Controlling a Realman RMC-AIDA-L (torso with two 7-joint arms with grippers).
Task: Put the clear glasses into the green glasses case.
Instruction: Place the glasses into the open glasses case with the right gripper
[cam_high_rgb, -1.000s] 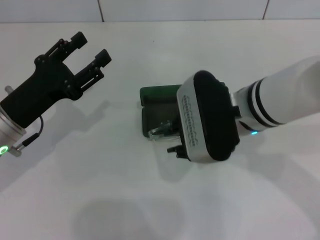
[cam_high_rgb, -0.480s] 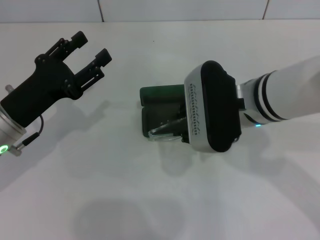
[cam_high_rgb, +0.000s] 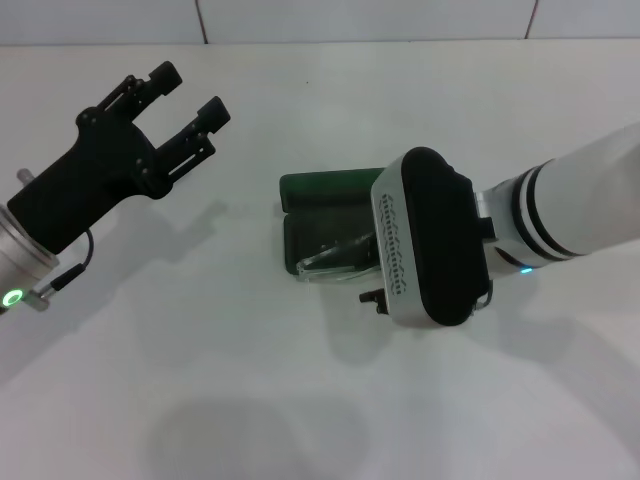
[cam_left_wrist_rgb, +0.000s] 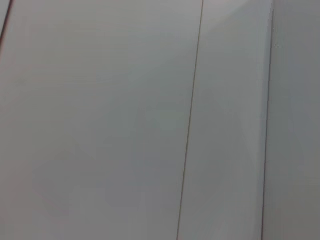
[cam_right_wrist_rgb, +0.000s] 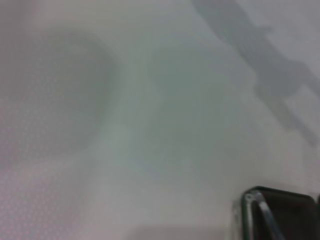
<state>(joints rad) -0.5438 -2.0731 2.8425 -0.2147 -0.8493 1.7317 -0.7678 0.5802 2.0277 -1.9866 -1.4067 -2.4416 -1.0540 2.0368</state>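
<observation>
Lying open near the middle of the white tabletop (cam_high_rgb: 250, 400), the green glasses case (cam_high_rgb: 318, 215) is dark green with rounded corners, its lid tipped back toward 12 o'clock. The clear glasses (cam_high_rgb: 335, 258), colourless and transparent, rest in its tray, partly hidden by the right arm. The right gripper (cam_high_rgb: 372, 298) sits at the case's 4 o'clock; it is partly open. Since the earlier frame it has shifted slightly toward 5 o'clock. The left gripper (cam_high_rgb: 187, 97) hangs wide at 10 o'clock.

Black left gripper (cam_high_rgb: 178, 98); white, black-banded right arm (cam_high_rgb: 560, 205); green lights
</observation>
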